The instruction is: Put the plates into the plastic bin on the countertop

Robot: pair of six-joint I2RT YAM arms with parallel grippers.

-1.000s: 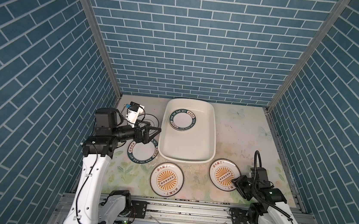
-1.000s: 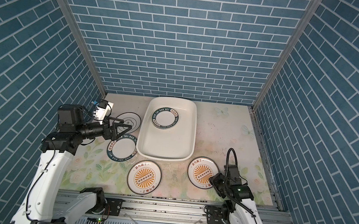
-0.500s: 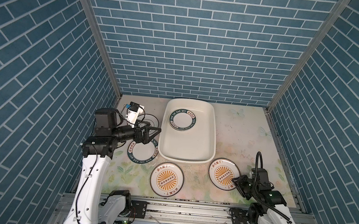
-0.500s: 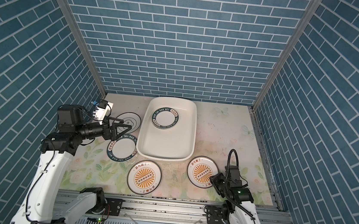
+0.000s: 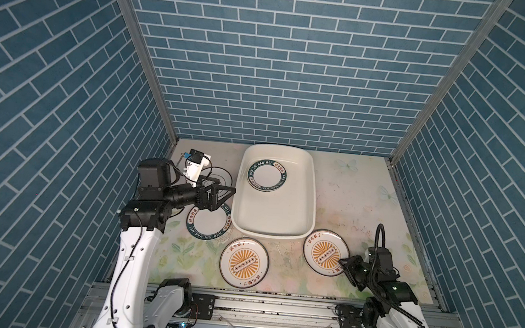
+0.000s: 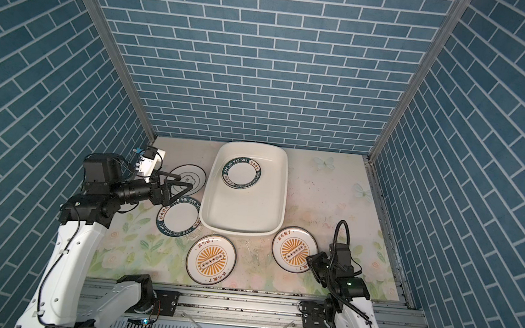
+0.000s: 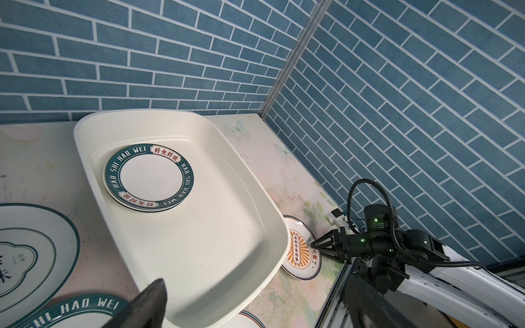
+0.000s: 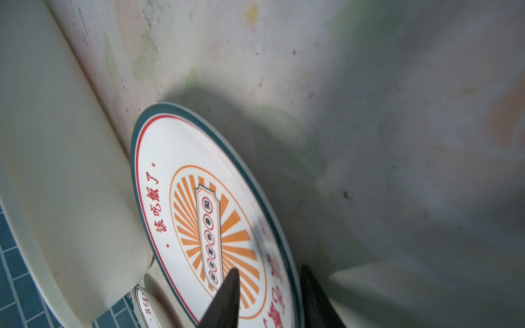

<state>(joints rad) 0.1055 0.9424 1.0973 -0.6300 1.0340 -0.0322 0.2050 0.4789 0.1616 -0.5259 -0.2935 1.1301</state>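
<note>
The plastic bin [image 5: 313, 202] [image 7: 244, 167] on the countertop [image 5: 350, 193] holds a stack of green-rimmed plates [image 5: 266, 175] [image 7: 150, 177]. Left of the bin lie another green-rimmed plate [image 5: 209, 220] and a black-ringed plate [image 6: 188, 174]. Two sunburst plates [image 5: 244, 262] [image 5: 326, 251] lie in front. My left gripper [image 5: 223, 197] [image 7: 255, 309] hovers wide open by the bin's left wall, holding nothing. My right gripper [image 5: 345, 266] [image 8: 269, 268] straddles the near rim of the right sunburst plate [image 8: 210, 215]. One finger is over its face, the other outside the rim, and a gap still shows.
Blue tiled walls close in the countertop on three sides. A metal rail [image 5: 273, 307] runs along the front edge. The right sunburst plate touches the bin's front right corner [image 8: 56, 170]. Bare flowered surface lies right of the bin [image 6: 327, 194].
The right gripper's jaws have narrowed around the sunburst plate's rim. The left arm and the other plates have stayed where they were, but the right sunburst plate has shifted slightly toward the bin.
</note>
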